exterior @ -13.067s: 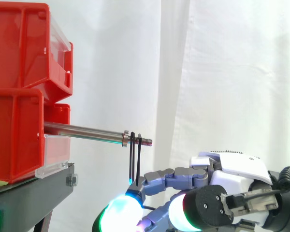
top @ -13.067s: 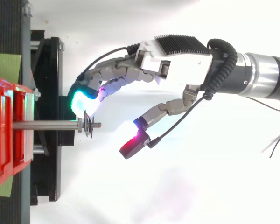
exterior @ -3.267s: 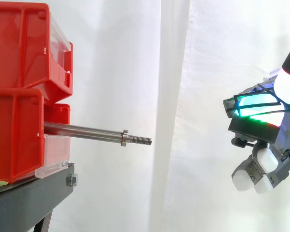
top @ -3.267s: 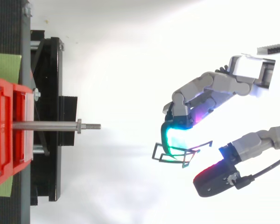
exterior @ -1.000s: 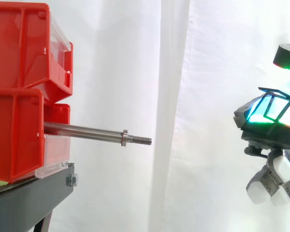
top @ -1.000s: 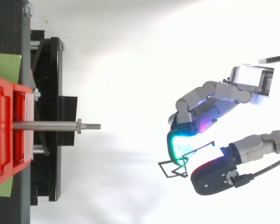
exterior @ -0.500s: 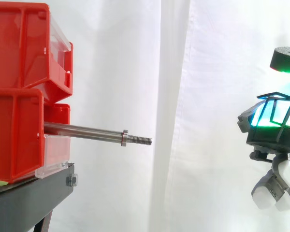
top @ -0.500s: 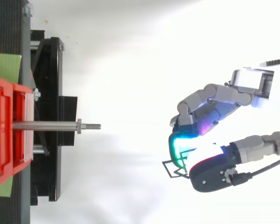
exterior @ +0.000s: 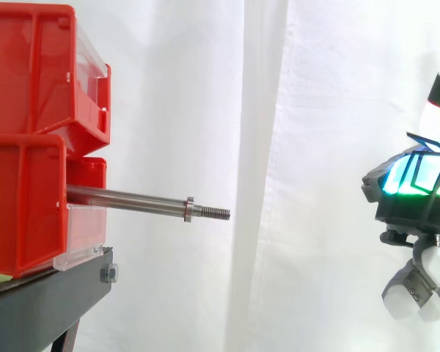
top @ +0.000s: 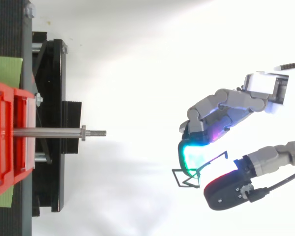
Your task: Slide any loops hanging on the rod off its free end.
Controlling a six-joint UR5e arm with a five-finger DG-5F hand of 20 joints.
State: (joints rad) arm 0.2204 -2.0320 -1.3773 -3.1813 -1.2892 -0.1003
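Top view: from the free end of the rod (top: 59,132) you have open room toward 3 o'clock, up to the hand (top: 236,101) curled round black loops (top: 187,178). Red bins (top: 10,147) and black stand (top: 49,73) block 9 o'clock.

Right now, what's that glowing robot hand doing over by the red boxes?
A robot hand is clearing thin black loops off a metal rod that sticks out from the stacked red boxes. The rod is bare at this moment. The hand is well away from the rod's free end, with the loops hooked over one of its curled fingers, the one glowing cyan. The job looks done, and the loops have not been put down.
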